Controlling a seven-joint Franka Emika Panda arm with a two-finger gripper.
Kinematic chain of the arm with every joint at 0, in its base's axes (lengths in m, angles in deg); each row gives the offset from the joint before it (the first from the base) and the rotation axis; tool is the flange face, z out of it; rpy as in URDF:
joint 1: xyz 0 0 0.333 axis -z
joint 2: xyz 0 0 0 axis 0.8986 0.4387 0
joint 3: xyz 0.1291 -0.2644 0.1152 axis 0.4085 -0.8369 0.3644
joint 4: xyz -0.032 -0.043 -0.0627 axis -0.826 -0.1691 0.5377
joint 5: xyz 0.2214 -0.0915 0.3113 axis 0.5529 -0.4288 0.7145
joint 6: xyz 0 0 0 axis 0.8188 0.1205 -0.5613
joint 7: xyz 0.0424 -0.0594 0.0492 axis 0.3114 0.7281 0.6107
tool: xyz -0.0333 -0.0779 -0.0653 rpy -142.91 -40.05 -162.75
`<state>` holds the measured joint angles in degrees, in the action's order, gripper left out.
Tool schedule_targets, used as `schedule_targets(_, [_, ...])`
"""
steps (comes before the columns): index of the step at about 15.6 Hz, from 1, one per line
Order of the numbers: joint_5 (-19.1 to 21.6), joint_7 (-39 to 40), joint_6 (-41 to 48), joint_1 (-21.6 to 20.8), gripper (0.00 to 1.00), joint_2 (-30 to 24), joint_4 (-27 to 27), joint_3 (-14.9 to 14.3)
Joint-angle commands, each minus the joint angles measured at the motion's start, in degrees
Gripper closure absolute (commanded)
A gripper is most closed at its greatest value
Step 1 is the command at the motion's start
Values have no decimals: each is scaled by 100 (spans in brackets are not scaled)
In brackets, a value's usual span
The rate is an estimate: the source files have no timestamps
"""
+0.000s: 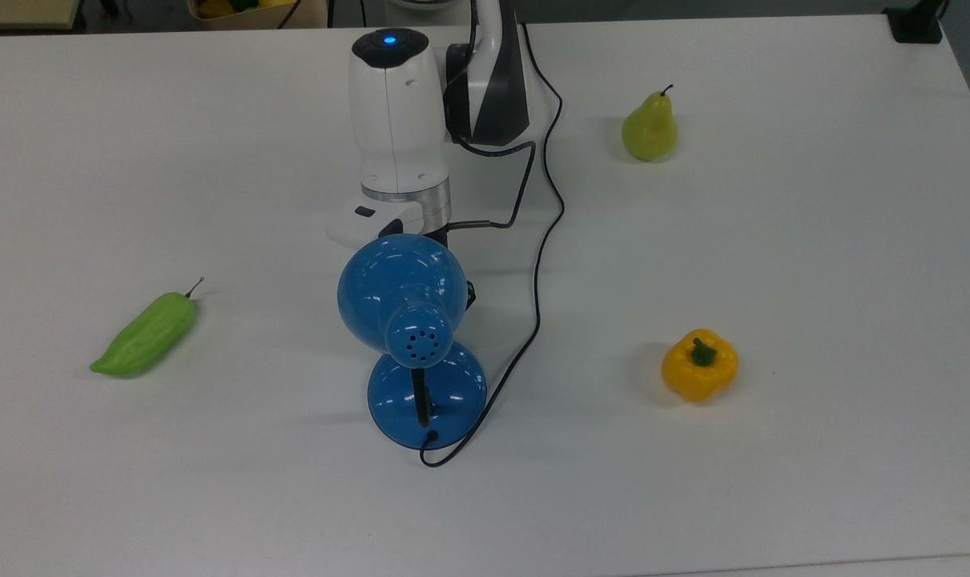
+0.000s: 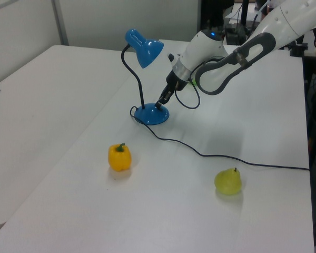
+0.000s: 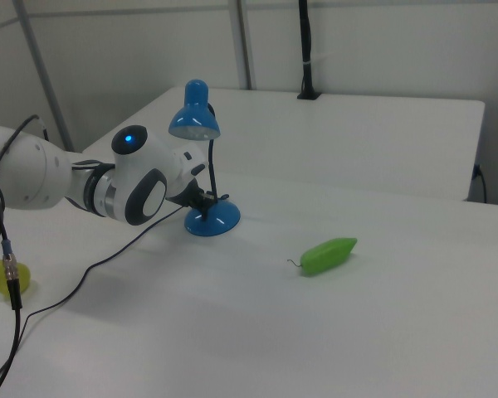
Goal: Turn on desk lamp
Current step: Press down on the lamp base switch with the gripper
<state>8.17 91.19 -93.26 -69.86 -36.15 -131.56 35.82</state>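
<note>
A: So, top view: where's the claw?

B: Mostly hidden under the lamp point(image 1: 411, 320) shade. White arm point(image 1: 396, 112) comes in from the top edge and ends right behind the dome. Can't tell finger state here.

A: Lamp itself?

B: Mid-table point(image 1: 813, 240). Glossy blue dome with vent holes, round blue base below it in the top view, black neck. Thin black cord point(image 1: 542, 264) loops off the base and runs up past the arm. Table is matte white. Green pepper point(image 1: 145, 335) at the top view's left, yellow pepper point(image 1: 699, 365) at its right, pear point(image 1: 650, 128) upper right.

A: Left view?

B: Gripper point(image 2: 160, 103) angled down, dark tip at the base's top, on the left view's right side of the neck. Looks like contact. Fingers read as together, nothing held. Shade tilts toward the arm. Yellow pepper and pear sit nearer the camera, cord snaking behind them.

A: Right view?

B: Tip point(image 3: 206, 199) sits at the foot of the neck, just above the base. Arm enters from the right view's left. Green pepper well apart on the right view's right. Pale walls, a second white table point(image 3: 382, 141) behind.
</note>
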Motion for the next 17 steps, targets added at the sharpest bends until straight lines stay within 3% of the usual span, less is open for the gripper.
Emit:
schedule_targets(1, [-13,-56,-114,-54,100,57,63,-28])
schedule_targets(17, [-31,-47,-88,-19,100,-57,-104,-20])
